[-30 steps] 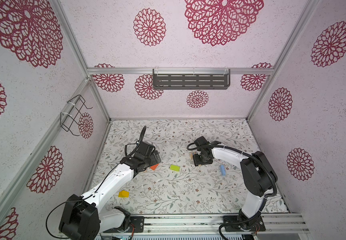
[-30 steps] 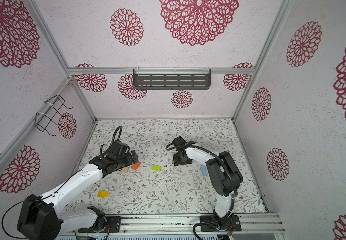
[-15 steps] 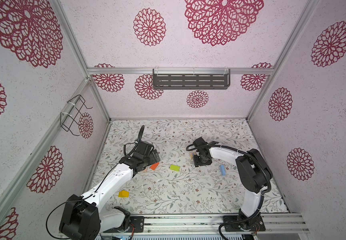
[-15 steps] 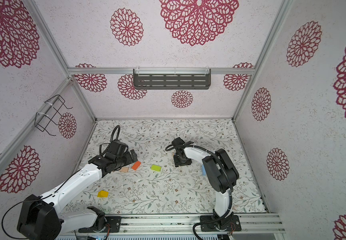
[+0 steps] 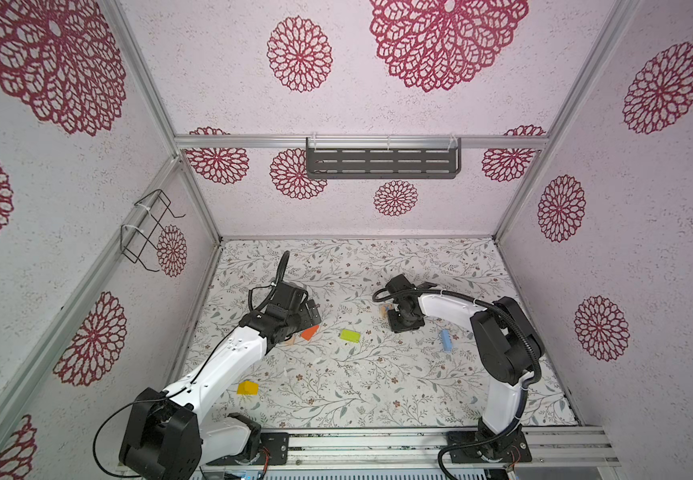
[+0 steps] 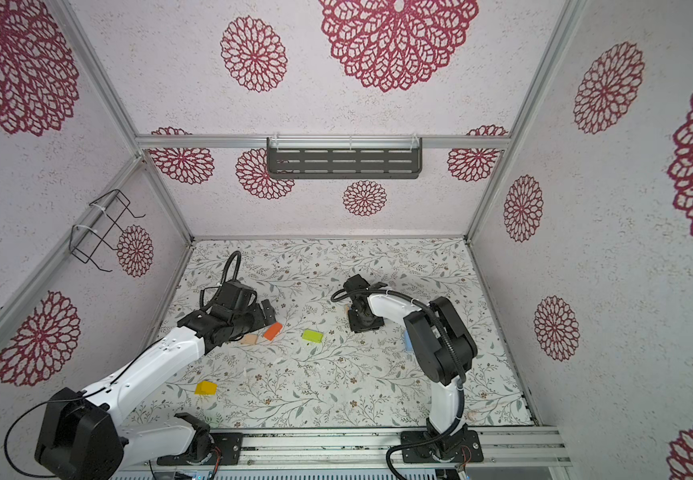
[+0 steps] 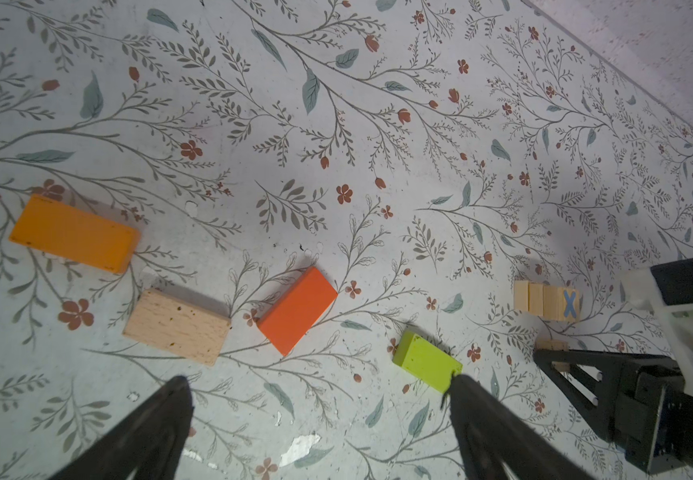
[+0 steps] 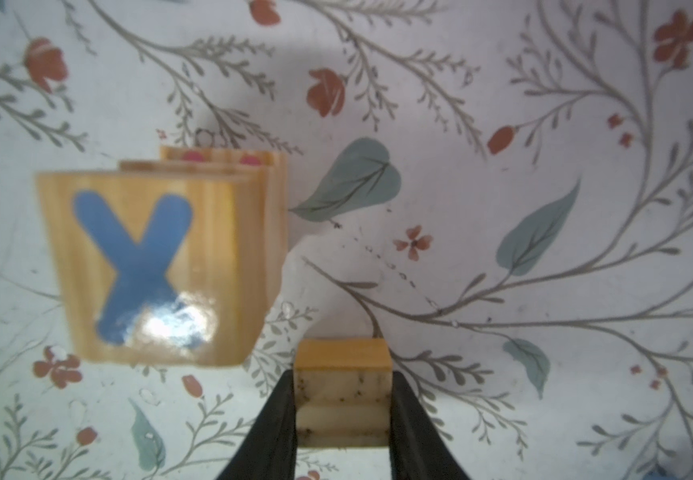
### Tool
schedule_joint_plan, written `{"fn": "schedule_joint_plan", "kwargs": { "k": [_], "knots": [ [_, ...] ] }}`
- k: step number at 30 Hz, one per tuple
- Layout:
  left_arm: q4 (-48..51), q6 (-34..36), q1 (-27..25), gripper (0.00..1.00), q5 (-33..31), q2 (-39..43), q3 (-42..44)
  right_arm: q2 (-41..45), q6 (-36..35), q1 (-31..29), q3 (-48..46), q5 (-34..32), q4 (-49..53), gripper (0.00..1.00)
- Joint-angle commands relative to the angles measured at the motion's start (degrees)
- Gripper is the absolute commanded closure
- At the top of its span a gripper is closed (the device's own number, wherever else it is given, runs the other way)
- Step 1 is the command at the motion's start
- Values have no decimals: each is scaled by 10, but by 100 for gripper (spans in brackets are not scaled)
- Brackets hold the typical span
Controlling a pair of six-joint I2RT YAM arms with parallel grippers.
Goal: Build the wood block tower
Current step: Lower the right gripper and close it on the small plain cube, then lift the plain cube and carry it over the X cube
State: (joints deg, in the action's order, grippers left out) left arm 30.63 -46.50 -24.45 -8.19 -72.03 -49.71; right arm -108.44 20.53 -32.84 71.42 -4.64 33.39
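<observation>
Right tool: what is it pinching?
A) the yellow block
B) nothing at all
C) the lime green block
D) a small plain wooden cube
D: in the right wrist view the right tool is shut on a small plain wooden cube, with a black finger pressed to each side, next to the tower of lettered cubes with the blue X on top.

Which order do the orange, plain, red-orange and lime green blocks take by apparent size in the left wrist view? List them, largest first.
1. orange block
2. plain block
3. red-orange block, close to the plain one, so that ranking is unsure
4. lime green block, clearly the smallest-looking
</observation>
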Motion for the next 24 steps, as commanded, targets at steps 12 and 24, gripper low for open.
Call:
{"fn": "schedule_joint_plan", "kwargs": {
  "k": [12,24],
  "knots": [
    [-50,-4,7,0,16,2,34,60,-7,-3,74,-17,113,66],
    [-70,12,9,3,30,-8,50,34,-1,-9,153,-6,148,65]
  ]
}}
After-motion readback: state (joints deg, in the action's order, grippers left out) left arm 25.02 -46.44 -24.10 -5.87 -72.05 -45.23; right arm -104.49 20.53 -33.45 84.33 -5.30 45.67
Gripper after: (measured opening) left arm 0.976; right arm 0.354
